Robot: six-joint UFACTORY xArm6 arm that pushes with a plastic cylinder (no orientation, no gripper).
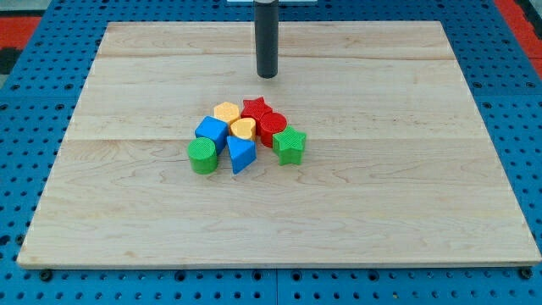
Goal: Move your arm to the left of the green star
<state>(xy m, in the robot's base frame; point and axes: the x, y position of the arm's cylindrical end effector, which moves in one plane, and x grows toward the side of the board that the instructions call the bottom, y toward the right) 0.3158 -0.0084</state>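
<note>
The green star (289,146) sits at the right end of a tight cluster near the middle of the wooden board (406,195). My tip (268,74) is above the cluster in the view, well apart from it and slightly left of the star. Touching the star on its left is a red cylinder (271,128). No block touches my tip.
The cluster also holds a red star (256,108), a yellow hexagon (226,112), a yellow heart (244,129), a blue cube (212,132), a blue triangular block (240,154) and a green cylinder (202,156). Blue pegboard (34,102) surrounds the board.
</note>
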